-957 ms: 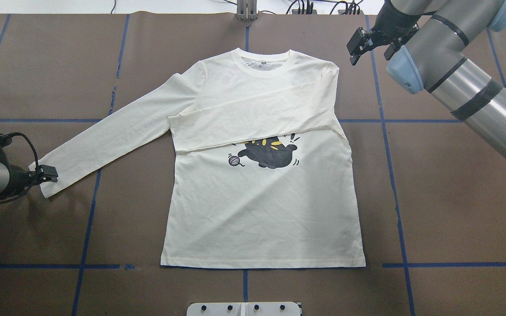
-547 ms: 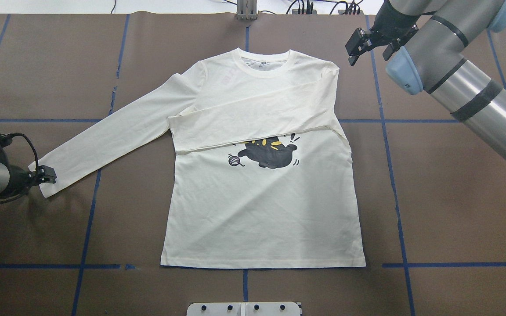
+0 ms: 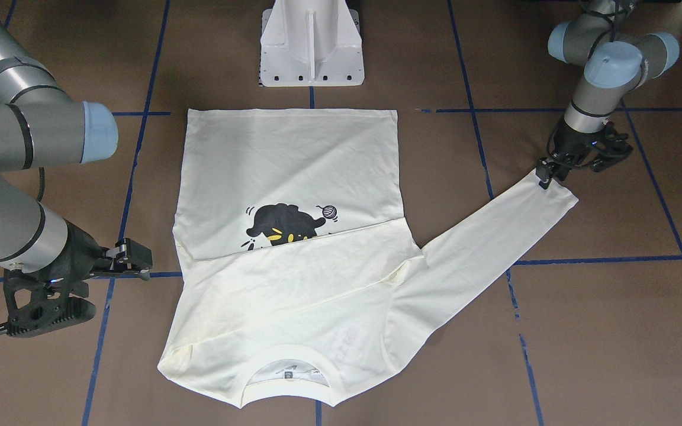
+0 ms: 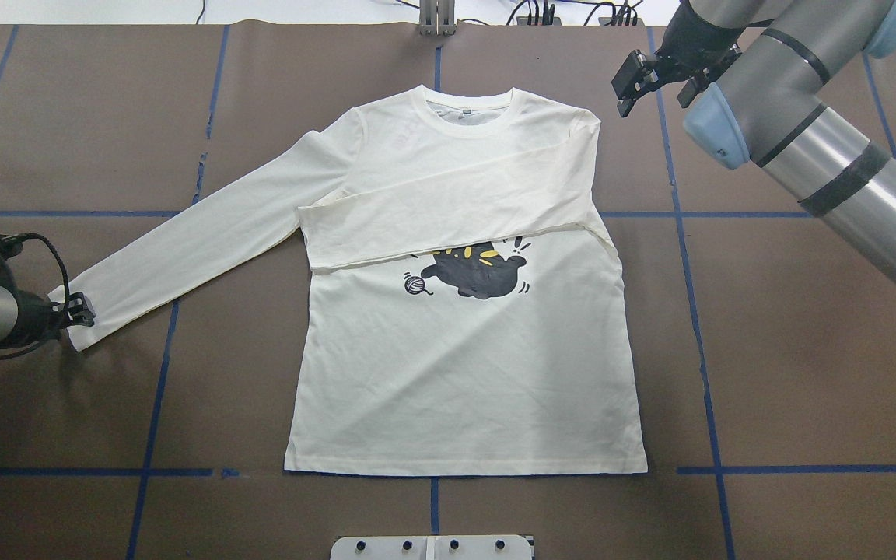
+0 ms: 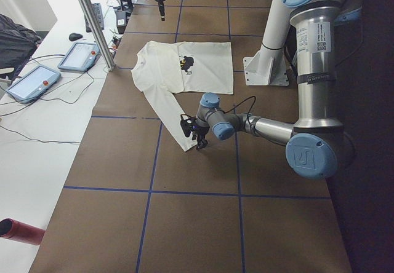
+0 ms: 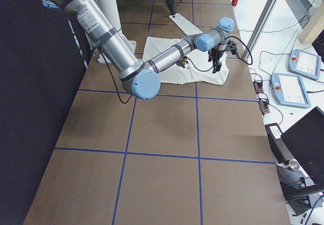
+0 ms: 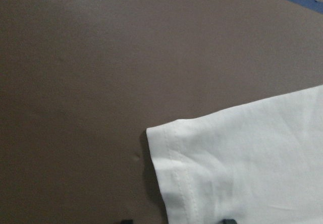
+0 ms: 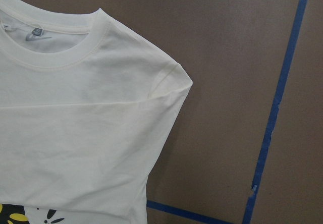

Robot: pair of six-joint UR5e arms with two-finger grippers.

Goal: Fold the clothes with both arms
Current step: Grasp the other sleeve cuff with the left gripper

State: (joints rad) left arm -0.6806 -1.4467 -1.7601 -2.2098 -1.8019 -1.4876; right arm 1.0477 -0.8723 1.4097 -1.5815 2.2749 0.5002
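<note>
Left gripper [image 4: 78, 309] jaws apart astride the T-shirt [image 4: 463, 373] cuff (gap visible in the wrist view only); right gripper [image 3: 138, 260] spread, hovering beside the shoulder.

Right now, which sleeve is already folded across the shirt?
The right-side sleeve, lying across the chest over the cat print; the other sleeve stretches out to the left gripper.

The left arm [image 3: 589, 100] and the right arm [image 4: 821, 148], both grey-silver jointed tubes, are wearing light blue round joint caps and black bands. The black two-finger left gripper [image 4: 82, 309] and right gripper [image 3: 140, 261] are trailing thin black cables [image 4: 55, 260]. The white metal pedestal [image 3: 311, 41] is showing small dark bolt holes.
</note>
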